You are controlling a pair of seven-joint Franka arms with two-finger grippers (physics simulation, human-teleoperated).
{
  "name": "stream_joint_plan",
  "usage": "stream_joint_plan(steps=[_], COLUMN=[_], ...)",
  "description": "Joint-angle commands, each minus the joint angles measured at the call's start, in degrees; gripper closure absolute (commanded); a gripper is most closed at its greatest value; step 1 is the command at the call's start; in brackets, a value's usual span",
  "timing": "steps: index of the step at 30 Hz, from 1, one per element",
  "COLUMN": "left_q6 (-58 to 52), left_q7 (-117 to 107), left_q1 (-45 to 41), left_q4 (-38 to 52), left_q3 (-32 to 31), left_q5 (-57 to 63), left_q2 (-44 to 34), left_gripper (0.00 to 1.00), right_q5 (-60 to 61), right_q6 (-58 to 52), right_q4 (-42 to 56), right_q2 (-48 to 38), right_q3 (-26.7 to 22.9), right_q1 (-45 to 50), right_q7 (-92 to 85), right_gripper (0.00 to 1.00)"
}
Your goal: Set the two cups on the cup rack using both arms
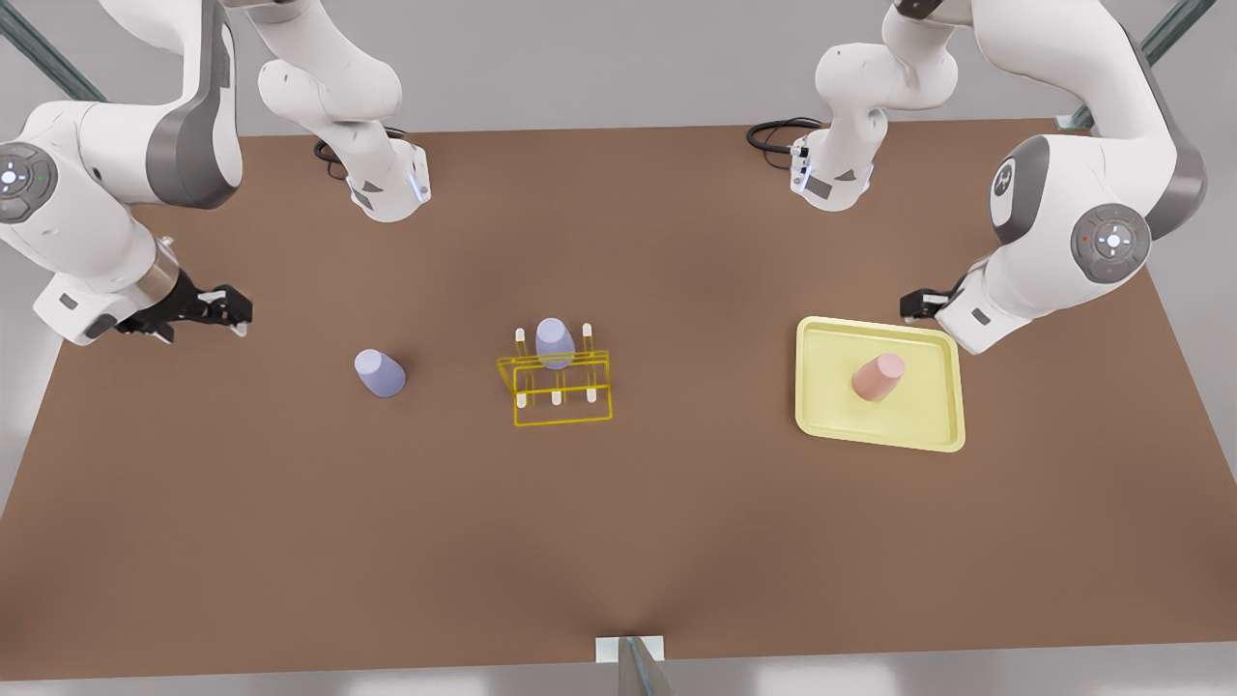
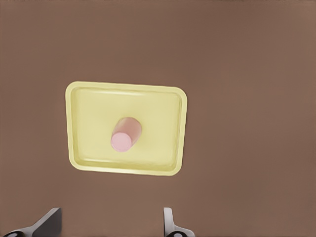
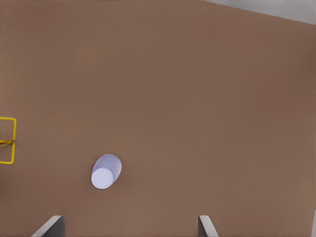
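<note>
A lavender cup point(image 1: 380, 373) point(image 3: 105, 172) stands upside down on the brown table, at the front view's left of the yellow wire cup rack point(image 1: 559, 398) point(image 3: 7, 140). A salmon-pink cup point(image 1: 877, 377) point(image 2: 125, 134) stands upside down on a pale-yellow tray point(image 1: 821, 338) point(image 2: 74, 123). My right gripper point(image 1: 227, 309) point(image 3: 129, 228) hovers open at the front view's left, apart from the lavender cup. My left gripper point(image 1: 918, 304) point(image 2: 108, 227) is open at the front view's right, behind the tray and partly hidden by its arm.
Another lavender cup point(image 1: 555, 342) sits inverted on a back peg of the rack. Both arm bases point(image 1: 387, 188) point(image 1: 831, 179) stand at the table's far edge with black cables point(image 1: 778, 130). Bare tabletop lies in front of the rack.
</note>
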Motion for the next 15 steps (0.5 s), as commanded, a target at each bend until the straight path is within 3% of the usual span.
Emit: stream_joint_plan(steps=[1,3,4,7,10,15], left_q6=[1.1,1.1,5.2,31.7,45.8,50.2], left_q7=[-3.1,-3.1,-2.2,-0.1,4.6,9.6], left_q1=[0.0,0.0,0.0,0.1,0.8,1.2], left_q4=[0.0,-0.2,-4.9,-25.5,-33.9,-38.3], left_q3=[0.0,0.1,0.9,2.8,4.7,4.8], left_q5=[0.0,0.0,0.0,0.0,-0.1,-3.2], left_q2=[-0.1,-0.1,0.4,1.0,2.7,5.2], left_gripper=[0.0,0.0,0.0,0.0,0.0,0.0], right_q5=[0.0,-0.8,-0.9,-1.1,-0.3,1.5], right_q6=[1.7,1.6,1.5,10.7,24.0,40.8], right_q4=[0.0,0.0,-1.4,-1.9,-7.2,-24.4], right_q2=[-0.1,0.0,1.3,11.8,14.0,8.5], right_q3=[0.0,0.0,-0.1,0.4,0.5,0.4], right_q1=[1.1,1.4,3.4,9.5,9.5,9.1], right_q7=[-2.8,-2.9,-2.7,4.5,6.6,8.4], right_gripper=[0.0,0.0,0.0,0.0,0.02,0.03])
